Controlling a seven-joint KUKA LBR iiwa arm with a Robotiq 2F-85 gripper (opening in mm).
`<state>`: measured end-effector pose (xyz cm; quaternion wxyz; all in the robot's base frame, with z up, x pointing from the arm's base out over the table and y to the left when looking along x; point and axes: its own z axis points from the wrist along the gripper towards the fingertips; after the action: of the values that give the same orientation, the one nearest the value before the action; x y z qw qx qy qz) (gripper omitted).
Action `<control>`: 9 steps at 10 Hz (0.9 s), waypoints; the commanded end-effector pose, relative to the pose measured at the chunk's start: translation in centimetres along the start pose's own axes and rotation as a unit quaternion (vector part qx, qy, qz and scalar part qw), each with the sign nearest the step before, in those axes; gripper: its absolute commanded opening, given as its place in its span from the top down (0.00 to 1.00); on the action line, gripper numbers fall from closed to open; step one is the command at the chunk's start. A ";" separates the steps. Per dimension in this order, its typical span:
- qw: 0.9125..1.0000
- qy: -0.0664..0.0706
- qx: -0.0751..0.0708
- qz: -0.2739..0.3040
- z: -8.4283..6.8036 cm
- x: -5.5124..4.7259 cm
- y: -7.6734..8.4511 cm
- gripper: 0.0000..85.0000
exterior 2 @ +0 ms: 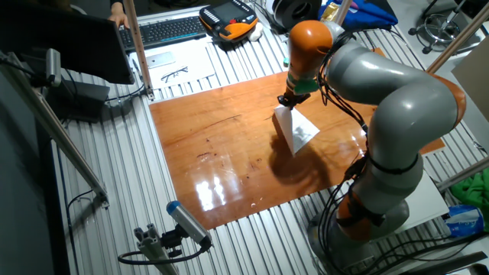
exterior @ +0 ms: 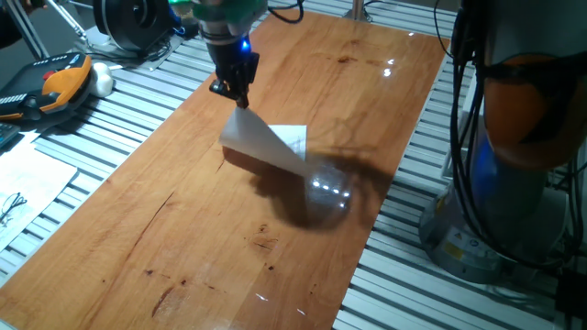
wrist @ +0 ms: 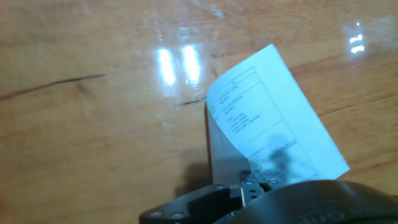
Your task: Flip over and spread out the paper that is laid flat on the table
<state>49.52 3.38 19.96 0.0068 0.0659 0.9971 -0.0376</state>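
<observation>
The paper (exterior: 266, 147) is lifted by one corner and hangs curled above the table (exterior: 165, 229), its lower edge touching the wood. My gripper (exterior: 240, 99) is shut on the paper's top corner. In the other fixed view the paper (exterior 2: 296, 130) hangs below the gripper (exterior 2: 286, 103) over the middle of the table (exterior 2: 214, 153). In the hand view the printed face of the paper (wrist: 267, 124) with small dark text shows, curling under toward the fingers (wrist: 250, 185) at the bottom edge.
Grey ribbed slats (exterior: 83, 156) surround the table. An orange-black pendant (exterior: 50, 84) and a sheet with glasses (exterior: 18, 197) lie at the left. The arm's base (exterior 2: 382, 206) stands at the table's side. A keyboard (exterior 2: 164, 29) lies beyond.
</observation>
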 end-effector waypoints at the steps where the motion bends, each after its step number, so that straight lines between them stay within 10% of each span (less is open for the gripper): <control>1: 1.000 -0.007 0.002 0.017 0.4 0.2 0.8 1.00; 9: 0.999 -0.036 -0.001 0.040 5.3 -0.6 2.9 1.00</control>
<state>50.52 5.81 14.39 0.0448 0.1046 0.9927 -0.0387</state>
